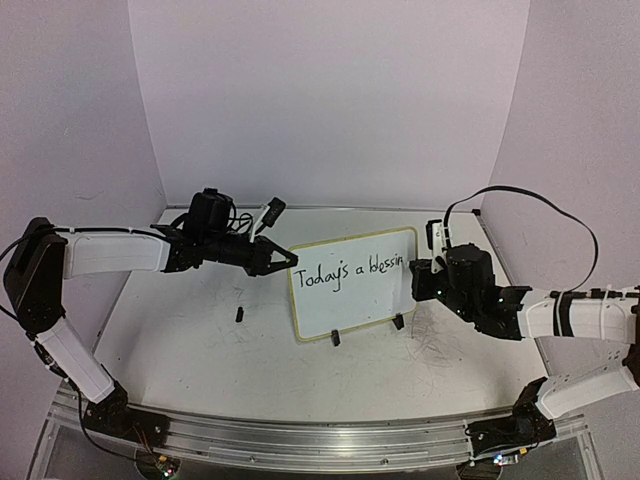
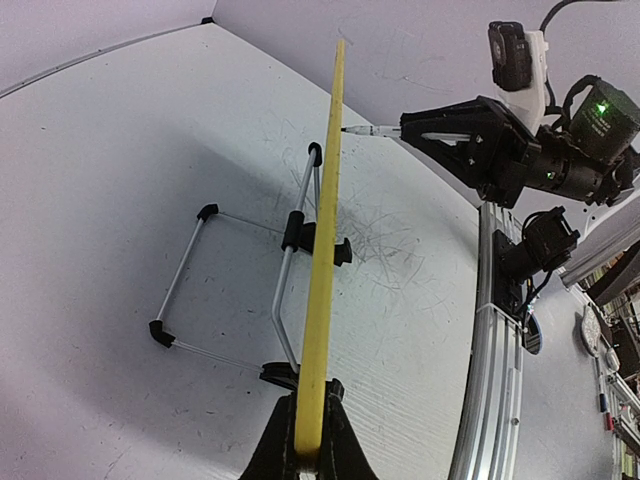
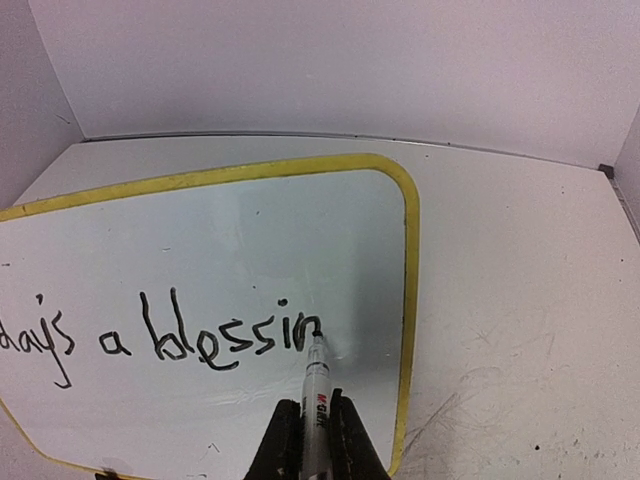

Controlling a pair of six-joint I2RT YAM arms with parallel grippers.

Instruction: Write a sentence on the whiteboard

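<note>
The sentence (image 3: 180,340) reads "Today's a blessin" so far, in one black line across the whiteboard (image 1: 350,305), which stands upright on its wire stand (image 2: 285,290) between the two grippers. The marker (image 3: 317,375) sticks straight out ahead of the right gripper (image 3: 310,425), clamped between its closed jaws, with the tip touching the board at the end of the "n". The left gripper (image 2: 305,450) is closed on the board's opposite edge, pinching the yellow rim (image 3: 410,300) and steadying it. Judging from this, the "g" and a full stop are left to write. Little white space lies between the tip and the rim beyond it, so a wide "g" could run onto the rim. Too hard a push from the marker could twist the board in the left jaws or tip it back on the stand, breaking the stroke. A light touch could leave a gap in the line. The marker might also slide in the jaws.
</note>
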